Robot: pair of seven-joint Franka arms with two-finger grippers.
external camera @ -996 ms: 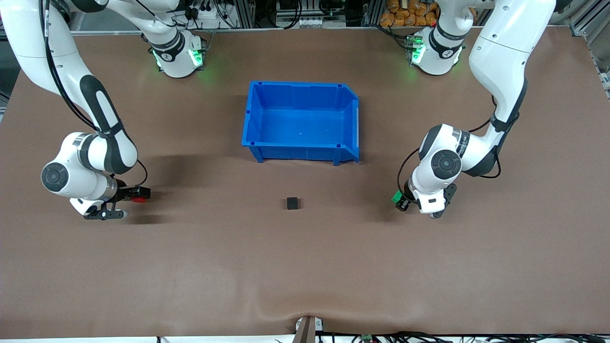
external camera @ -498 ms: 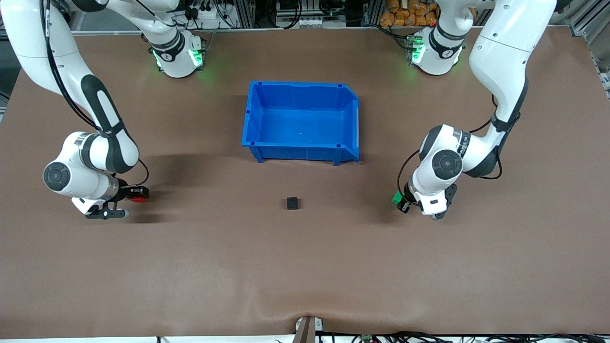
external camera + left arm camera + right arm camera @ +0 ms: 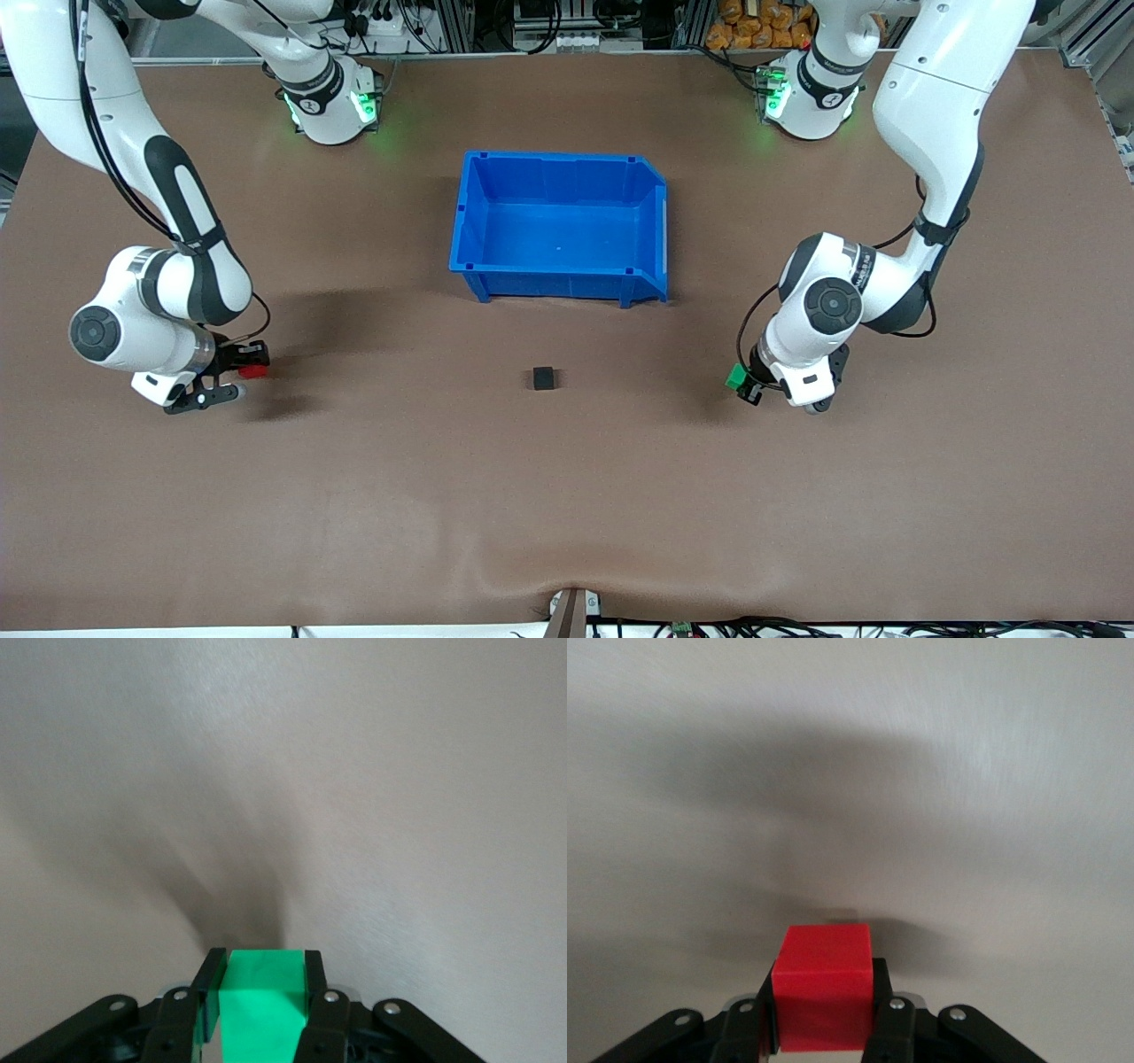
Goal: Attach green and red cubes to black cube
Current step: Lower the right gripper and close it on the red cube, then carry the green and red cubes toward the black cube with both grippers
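Note:
The black cube (image 3: pixel 545 378) sits on the brown table, nearer the front camera than the blue bin. My left gripper (image 3: pixel 742 383) is shut on the green cube (image 3: pixel 734 377) just above the table toward the left arm's end; the wrist view shows the green cube (image 3: pixel 262 1001) clamped between the fingers. My right gripper (image 3: pixel 248 365) is shut on the red cube (image 3: pixel 254 371) low over the table toward the right arm's end; the red cube (image 3: pixel 823 985) fills its jaws in the right wrist view. Both grippers are well apart from the black cube.
An empty blue bin (image 3: pixel 470 221) stands in the middle of the table, farther from the front camera than the black cube. Brown table surface lies all round the black cube and between it and both grippers.
The right gripper with the red cube has stayed in about the same place. The left gripper with the green cube has risen slightly. The black cube has not moved.

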